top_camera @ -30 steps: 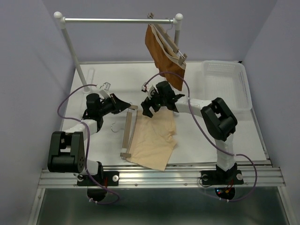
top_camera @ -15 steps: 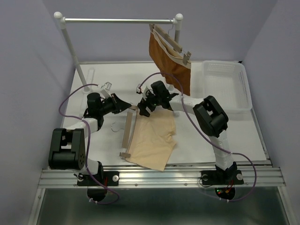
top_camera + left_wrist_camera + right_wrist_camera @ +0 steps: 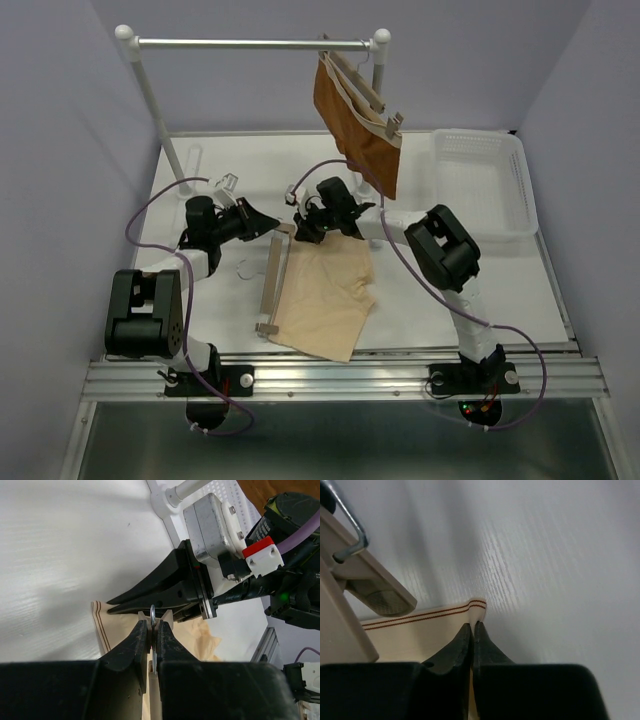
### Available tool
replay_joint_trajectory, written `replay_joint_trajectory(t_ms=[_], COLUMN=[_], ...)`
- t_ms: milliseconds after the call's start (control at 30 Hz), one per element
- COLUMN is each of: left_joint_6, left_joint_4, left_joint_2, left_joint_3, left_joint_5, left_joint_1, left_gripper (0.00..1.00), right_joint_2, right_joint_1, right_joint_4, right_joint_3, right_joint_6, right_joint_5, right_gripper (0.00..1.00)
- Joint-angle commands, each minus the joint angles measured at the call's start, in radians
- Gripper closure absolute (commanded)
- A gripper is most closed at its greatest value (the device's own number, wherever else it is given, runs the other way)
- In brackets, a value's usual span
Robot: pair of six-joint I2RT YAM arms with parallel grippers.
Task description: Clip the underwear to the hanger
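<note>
The pale beige underwear [image 3: 325, 295] lies flat on the table, its striped waistband [image 3: 420, 615] against the hanger [image 3: 270, 285], a slim wooden bar. My left gripper [image 3: 274, 228] is at the bar's far end, shut on the metal wire clip [image 3: 152, 614] there. My right gripper [image 3: 297, 236] points toward it from the right and is shut on the corner of the waistband [image 3: 479, 606]. In the left wrist view the right gripper's dark fingers [image 3: 150, 592] lie just beyond the clip. The clip's wooden jaw [image 3: 375, 587] stands left of that corner.
A rust-brown garment [image 3: 355, 125] hangs from a second wooden hanger on the white rail [image 3: 250, 44] at the back. A white mesh basket [image 3: 480, 180] stands at the back right. The hanger's thin hook [image 3: 245, 268] lies left of the bar.
My right gripper has moved left to the hanger's far end and gone from open to shut on the waistband corner. The rust-brown garment sways. The left gripper has stayed put.
</note>
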Motion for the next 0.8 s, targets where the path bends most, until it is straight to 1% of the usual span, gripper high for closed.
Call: replay_joint_trajectory(t_ms=[0, 300, 400, 567, 767], left_joint_6=[0.012, 0.008, 0.014, 0.014, -0.015], left_joint_4=[0.035, 0.051, 0.055, 0.078, 0.135], left_joint_2=[0.0, -0.008, -0.015, -0.011, 0.003], left_joint_3=[0.039, 0.036, 0.034, 0.034, 0.028], left_joint_5=[0.041, 0.059, 0.067, 0.094, 0.16], left_joint_1=[0.006, 0.01, 0.01, 0.01, 0.01], left_gripper=[1.0, 1.0, 1.0, 1.0, 1.0], right_joint_2=[-0.034, -0.202, -0.25, -0.316, -0.334], right_joint_1=[0.008, 0.008, 0.008, 0.008, 0.008], right_joint_4=[0.016, 0.212, 0.232, 0.328, 0.367], right_joint_3=[-0.074, -0.259, -0.302, -0.393, -0.39], right_joint_6=[-0.008, 0.116, 0.149, 0.185, 0.229], right_joint_5=[-0.039, 0.027, 0.007, -0.056, -0.105], right_gripper=[0.99, 0.99, 0.99, 0.99, 0.99])
